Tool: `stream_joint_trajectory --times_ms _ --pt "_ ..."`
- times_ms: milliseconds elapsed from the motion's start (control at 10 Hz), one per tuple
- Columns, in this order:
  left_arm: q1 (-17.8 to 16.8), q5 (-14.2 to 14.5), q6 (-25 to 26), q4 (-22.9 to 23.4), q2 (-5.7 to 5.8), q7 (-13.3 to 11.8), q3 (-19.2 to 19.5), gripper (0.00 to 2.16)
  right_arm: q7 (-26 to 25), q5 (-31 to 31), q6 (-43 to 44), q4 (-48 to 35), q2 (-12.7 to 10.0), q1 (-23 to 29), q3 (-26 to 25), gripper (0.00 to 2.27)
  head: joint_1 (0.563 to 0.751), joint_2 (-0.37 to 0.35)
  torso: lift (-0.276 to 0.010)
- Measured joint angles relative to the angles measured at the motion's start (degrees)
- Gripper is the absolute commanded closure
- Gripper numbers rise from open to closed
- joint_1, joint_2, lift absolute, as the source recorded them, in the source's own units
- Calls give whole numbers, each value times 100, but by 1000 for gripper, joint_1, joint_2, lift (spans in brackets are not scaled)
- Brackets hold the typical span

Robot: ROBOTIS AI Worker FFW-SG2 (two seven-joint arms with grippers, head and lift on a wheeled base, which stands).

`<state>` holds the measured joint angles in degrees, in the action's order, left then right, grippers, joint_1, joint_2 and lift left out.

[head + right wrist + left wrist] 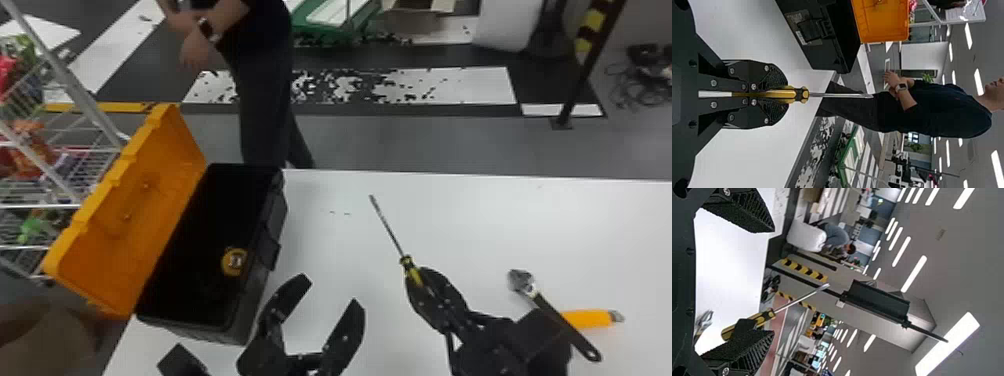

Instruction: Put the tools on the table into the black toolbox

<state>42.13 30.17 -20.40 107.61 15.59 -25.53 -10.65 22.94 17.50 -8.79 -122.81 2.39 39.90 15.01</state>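
Holds screwdriver (410,267) slanting forward-left in right gripper (422,284) jaws, left gripper (331,293) jaws wide; in head view, has orange-handled tool (590,318) right of toolbox (277,210).

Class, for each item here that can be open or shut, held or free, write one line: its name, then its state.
Black toolbox: open
Orange lid: swung up
Left claw: open, empty
Right claw: closed on the screwdriver
Flathead screwdriver: held
Adjustable wrench: free, lying on the table
Orange-handled tool: free, partly hidden
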Motion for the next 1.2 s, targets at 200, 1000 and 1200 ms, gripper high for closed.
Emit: stream_joint_trajectory --times_ms 200,1000,1200 --pt "-130 657 1558 184 -38 -412 355 93 52 151 84 -7 132 0 195 2243 695 199 -39" --pt "-314 1004 3010 676 -106 -488 839 93 209 528 -68 13 330 -6 546 2243 695 258 -39" --pt "-312 1063 3126 817 -133 -488 821 103 221 562 -164 28 332 -39 595 2243 695 250 -39"
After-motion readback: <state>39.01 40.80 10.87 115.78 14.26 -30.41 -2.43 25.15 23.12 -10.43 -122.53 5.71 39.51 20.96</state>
